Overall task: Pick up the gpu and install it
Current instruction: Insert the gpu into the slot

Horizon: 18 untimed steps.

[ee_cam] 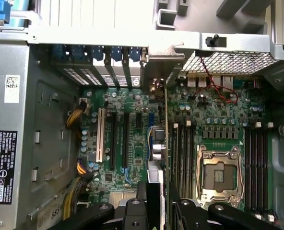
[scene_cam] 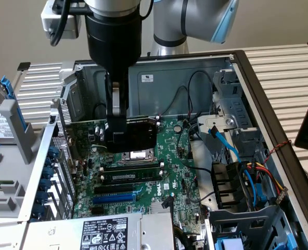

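Slatted tabletop (scene_cam: 284, 67) lay beneath an open computer case (scene_cam: 169, 78). Nearest, we saw the power supply (scene_cam: 104, 234) bordering the motherboard (scene_cam: 175, 156); farther back, above the motherboard's middle, the gripper (scene_cam: 115, 136) pinched the gpu (scene_cam: 143, 133) edge-down, beside the motherboard's processor socket (scene_cam: 138, 155).

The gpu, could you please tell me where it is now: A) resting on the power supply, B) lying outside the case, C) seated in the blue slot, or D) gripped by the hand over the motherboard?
D: the hand grips the gpu over the motherboard, and the blue slot stands bare.
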Each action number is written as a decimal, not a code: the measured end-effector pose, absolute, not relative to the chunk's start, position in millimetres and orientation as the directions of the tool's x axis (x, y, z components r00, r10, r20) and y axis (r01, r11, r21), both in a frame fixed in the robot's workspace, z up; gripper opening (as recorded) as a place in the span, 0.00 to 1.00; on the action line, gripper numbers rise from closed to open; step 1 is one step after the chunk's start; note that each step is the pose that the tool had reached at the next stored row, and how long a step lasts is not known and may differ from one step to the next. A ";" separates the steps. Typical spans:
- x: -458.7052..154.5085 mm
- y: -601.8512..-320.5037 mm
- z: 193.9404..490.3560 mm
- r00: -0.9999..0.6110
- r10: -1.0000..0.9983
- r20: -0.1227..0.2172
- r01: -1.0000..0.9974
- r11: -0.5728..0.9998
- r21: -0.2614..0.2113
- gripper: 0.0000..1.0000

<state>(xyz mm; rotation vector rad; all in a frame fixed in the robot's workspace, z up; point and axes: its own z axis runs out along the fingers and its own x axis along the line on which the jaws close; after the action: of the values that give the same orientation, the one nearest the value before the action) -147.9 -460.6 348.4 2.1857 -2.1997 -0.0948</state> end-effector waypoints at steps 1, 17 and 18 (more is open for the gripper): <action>-148.0 -460.6 347.0 -0.007 -1.000 -0.014 -0.997 0.006 0.071 0.27; -152.1 -453.1 329.8 -0.013 -1.000 -0.005 -0.997 0.013 0.070 0.27; -154.5 -452.4 328.2 -0.013 -1.000 -0.004 -0.997 0.013 0.070 0.27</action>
<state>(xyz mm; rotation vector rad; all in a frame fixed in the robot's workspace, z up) -154.5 -452.4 328.2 2.1735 -2.2025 -0.0812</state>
